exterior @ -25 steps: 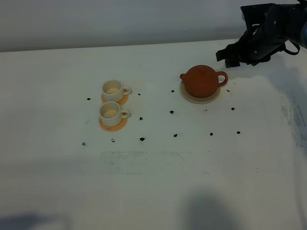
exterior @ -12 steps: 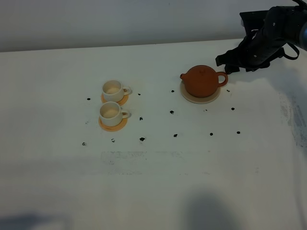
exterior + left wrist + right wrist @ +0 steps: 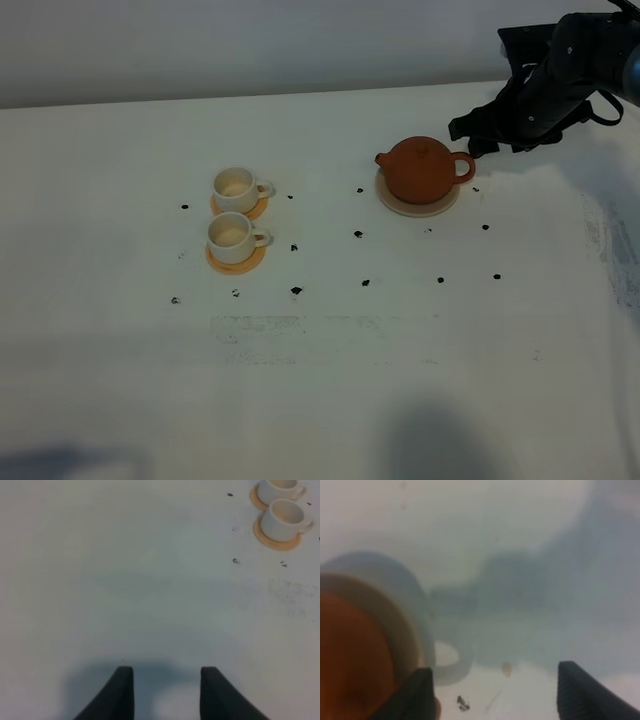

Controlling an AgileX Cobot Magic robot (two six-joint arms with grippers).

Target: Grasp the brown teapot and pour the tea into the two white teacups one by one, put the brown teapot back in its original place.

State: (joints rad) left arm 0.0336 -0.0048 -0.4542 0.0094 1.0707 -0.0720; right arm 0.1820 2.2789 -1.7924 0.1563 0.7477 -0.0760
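Observation:
The brown teapot (image 3: 420,168) sits on its pale cream coaster (image 3: 417,207) right of centre, handle pointing right. My right gripper (image 3: 472,137) hangs open just behind and right of that handle, apart from it. In the right wrist view the open right gripper (image 3: 495,695) has nothing between its fingers; the teapot (image 3: 350,660) is a blurred orange mass beside one finger (image 3: 420,695). The two white teacups (image 3: 235,187) (image 3: 231,235) stand on the left. My left gripper (image 3: 165,692) hovers open over bare table, with both teacups (image 3: 287,517) (image 3: 282,485) far off at a corner of that view.
Each cup rests on a small orange-tan coaster (image 3: 237,260). Small black marks (image 3: 296,291) dot the white table around the cups and teapot. A grey wall runs along the table's back edge (image 3: 250,97).
My right gripper has come down and slightly left, closer to the teapot's handle. Teapot, cups and left gripper have not moved.

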